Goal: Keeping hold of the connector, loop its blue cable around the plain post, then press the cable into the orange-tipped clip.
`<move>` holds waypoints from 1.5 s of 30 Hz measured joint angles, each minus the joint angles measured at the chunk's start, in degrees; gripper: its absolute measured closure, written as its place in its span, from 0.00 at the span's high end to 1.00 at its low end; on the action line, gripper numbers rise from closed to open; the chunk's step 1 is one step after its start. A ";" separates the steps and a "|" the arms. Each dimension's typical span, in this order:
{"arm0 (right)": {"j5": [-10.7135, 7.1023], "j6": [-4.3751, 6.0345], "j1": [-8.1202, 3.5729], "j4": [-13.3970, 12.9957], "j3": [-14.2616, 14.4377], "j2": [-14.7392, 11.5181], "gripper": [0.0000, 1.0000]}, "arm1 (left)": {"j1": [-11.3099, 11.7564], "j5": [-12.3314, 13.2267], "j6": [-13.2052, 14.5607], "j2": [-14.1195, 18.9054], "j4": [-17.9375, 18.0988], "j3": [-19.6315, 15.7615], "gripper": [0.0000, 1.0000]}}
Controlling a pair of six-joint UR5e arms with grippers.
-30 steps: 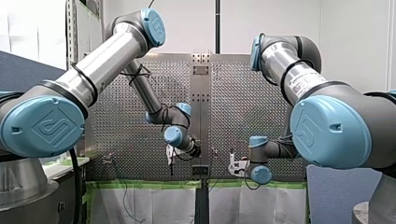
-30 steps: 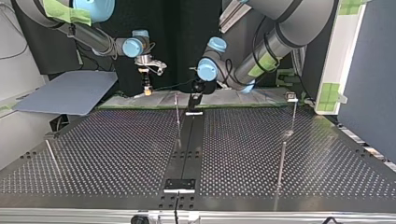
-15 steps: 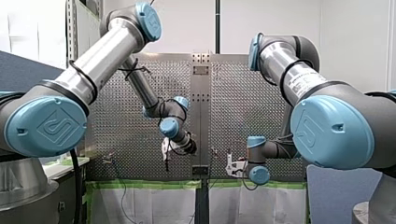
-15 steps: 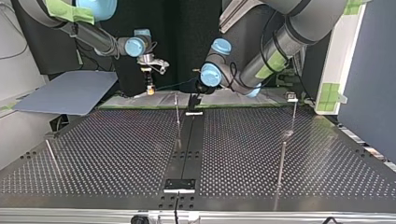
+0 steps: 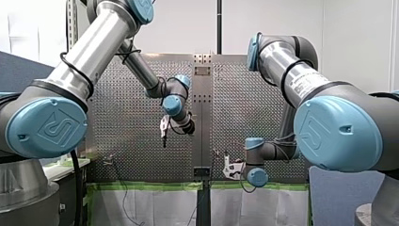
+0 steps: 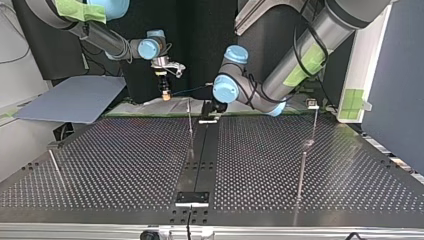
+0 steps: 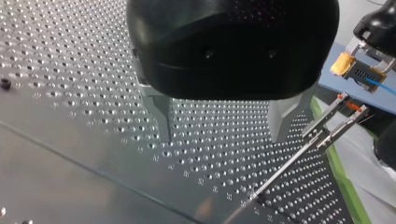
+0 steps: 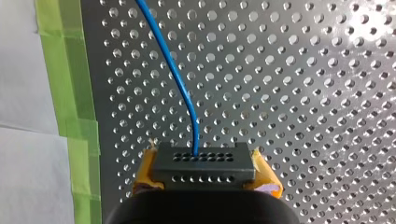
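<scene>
Front view looks high from behind the arms [image 5: 94, 56] across the perforated desk [image 5: 122, 132]. Top view faces back, from high above, sharing that desk. Wrist views sit close; the left's also catches my right claw [image 7: 363, 72], two o'clock of my left claw [image 7: 219, 137].

I can read no word or number. My left arm's blue joint cap [image 5: 47, 127] bears an embossed emblem; across from that cap, my right arm's white label [image 5: 305, 84] has print too small.
</scene>
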 joint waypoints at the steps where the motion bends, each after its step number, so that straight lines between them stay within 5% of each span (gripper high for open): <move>1: 0.03 0.00 0.11 0.01 0.00 0.00 0.00 | -0.07 0.19 0.44 -0.22 -0.43 0.27 1.00; 11: -0.02 0.27 0.96 0.03 -0.02 -0.01 0.00 | -0.61 3.30 4.96 -5.38 -6.06 1.49 1.00; 45: -0.05 0.11 2.57 -0.45 -0.61 0.01 0.00 | 2.15 6.86 2.72 -21.89 -25.16 14.44 1.00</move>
